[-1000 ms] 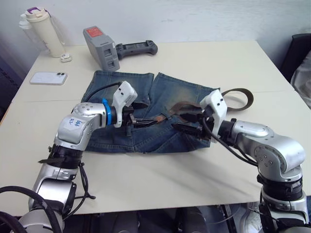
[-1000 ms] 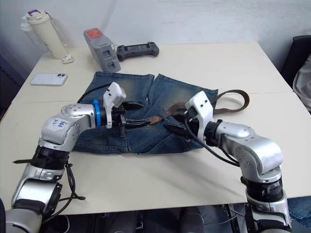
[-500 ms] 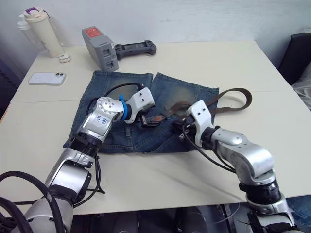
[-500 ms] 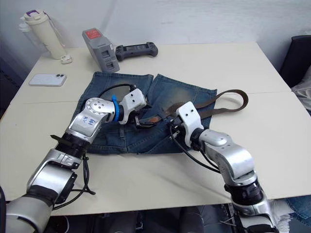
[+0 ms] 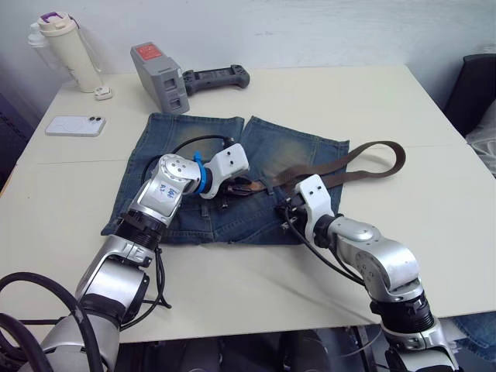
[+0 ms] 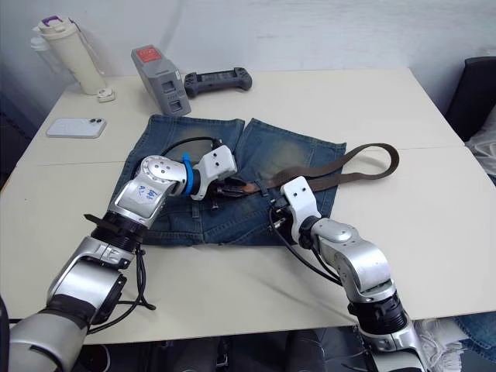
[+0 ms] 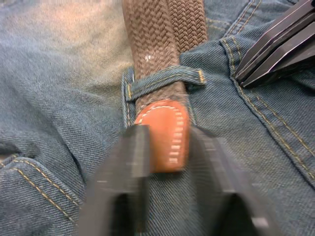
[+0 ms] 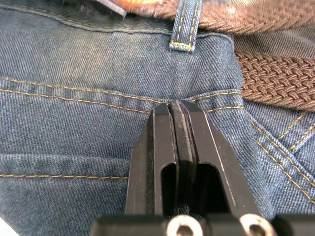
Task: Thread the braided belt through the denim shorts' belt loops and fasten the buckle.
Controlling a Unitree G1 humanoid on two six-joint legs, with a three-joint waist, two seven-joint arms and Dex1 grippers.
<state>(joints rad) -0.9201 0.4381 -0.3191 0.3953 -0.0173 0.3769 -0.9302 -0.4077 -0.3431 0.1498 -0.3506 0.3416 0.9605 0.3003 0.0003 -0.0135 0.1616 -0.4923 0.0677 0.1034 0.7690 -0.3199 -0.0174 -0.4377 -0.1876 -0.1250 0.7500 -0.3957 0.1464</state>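
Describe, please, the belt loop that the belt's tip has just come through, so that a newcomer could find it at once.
Start at the denim shorts spread on the cream table and follow the braided belt from its big curl to its tan leather tip. The belt loop is the narrow denim strip with yellow stitching lying across the strap just behind that tip; the left gripper has a finger on each side of the tip.
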